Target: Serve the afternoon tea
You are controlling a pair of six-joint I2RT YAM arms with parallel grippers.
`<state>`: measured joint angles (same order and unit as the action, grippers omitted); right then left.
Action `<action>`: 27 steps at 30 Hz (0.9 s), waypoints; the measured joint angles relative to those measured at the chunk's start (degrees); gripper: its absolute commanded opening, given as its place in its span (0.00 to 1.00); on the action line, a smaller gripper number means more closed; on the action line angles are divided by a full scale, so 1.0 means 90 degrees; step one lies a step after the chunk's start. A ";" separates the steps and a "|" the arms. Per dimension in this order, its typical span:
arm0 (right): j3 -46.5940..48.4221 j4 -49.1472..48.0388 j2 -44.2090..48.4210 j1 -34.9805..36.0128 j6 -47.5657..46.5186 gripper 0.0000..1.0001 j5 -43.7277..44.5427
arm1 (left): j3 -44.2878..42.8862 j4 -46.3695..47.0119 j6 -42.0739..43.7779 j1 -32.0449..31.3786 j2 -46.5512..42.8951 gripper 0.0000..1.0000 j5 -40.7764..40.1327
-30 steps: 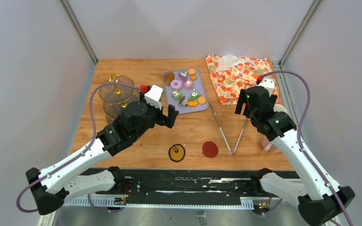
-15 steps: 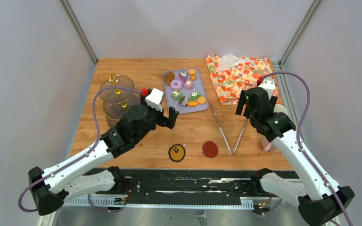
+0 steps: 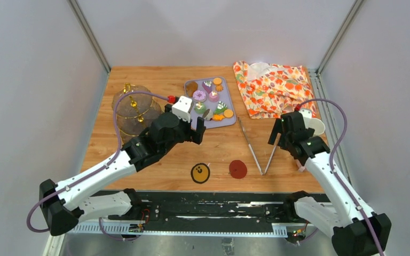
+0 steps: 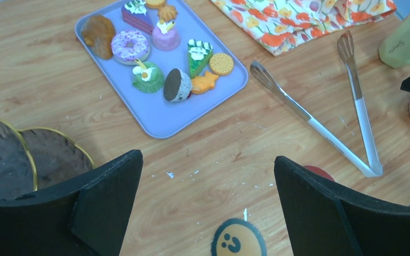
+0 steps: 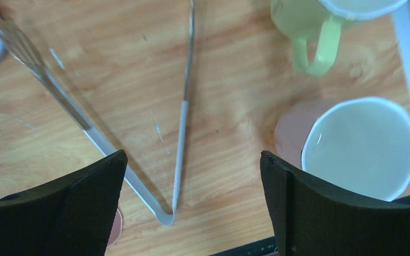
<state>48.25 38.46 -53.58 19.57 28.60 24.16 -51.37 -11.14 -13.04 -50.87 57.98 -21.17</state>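
Two shifts you should log: left end effector (image 4: 208, 176), released, has lowered slightly by the near edge of the pastry tray; right end effector (image 5: 192, 176), released, has dropped over the tongs (image 5: 184, 117) beside the mugs (image 5: 360, 144); nothing is served yet.

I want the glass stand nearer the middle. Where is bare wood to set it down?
The wood bordered by the lilac tray, the tongs and the yellow coaster and red coaster. A narrower strip lies at the back between the glass stand and tray. The right edge is crowded: green mug, pink mug, floral cloth.
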 measured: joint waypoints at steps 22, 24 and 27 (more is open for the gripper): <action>-0.1358 -0.1399 -0.2249 -0.0527 0.0262 0.01 -0.1552 | -0.0233 -0.0474 -0.0250 0.0000 0.0515 0.98 0.0631; -0.1387 -0.1486 -0.2263 -0.0527 0.0233 0.01 -0.1586 | -0.0231 -0.0471 -0.0257 0.0000 0.0469 0.98 0.0634; -0.1387 -0.1540 -0.2237 -0.0525 0.0160 0.07 -0.1651 | -0.0228 -0.0469 -0.0272 0.0000 0.0447 0.98 0.0636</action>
<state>35.77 24.60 -73.71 14.85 30.04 9.30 -53.43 -15.35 -15.49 -50.87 62.00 -15.44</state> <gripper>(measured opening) 0.025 0.980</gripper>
